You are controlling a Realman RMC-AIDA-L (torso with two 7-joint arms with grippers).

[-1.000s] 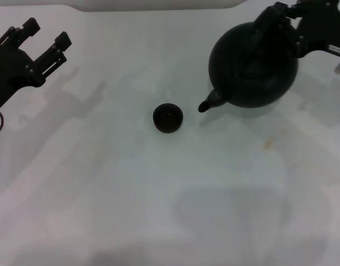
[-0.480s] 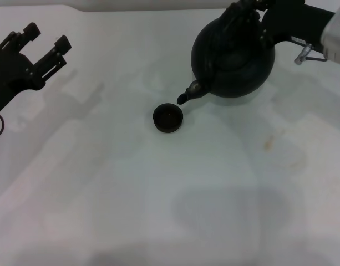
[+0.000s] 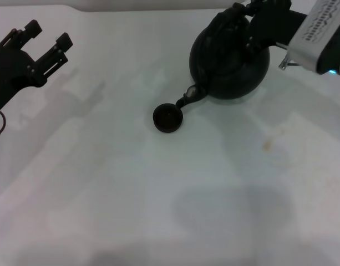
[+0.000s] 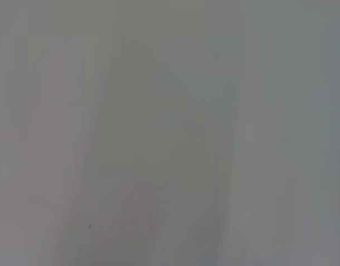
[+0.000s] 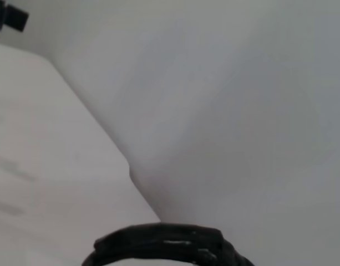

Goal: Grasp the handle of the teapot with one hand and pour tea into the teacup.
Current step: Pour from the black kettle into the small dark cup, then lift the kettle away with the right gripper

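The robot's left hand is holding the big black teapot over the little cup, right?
Not the left. In the head view the right hand holds the teapot by its handle, spout over the little teacup. The left hand is off to the side, open.

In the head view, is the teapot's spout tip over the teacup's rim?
Yes: the spout tip of the tilted teapot, held by the right gripper, overlaps the near edge of the teacup.

One teapot [image 3: 229,58], one teacup [image 3: 168,118] beside teapot spout; two grippers: left [image 3: 46,40], right [image 3: 253,25].
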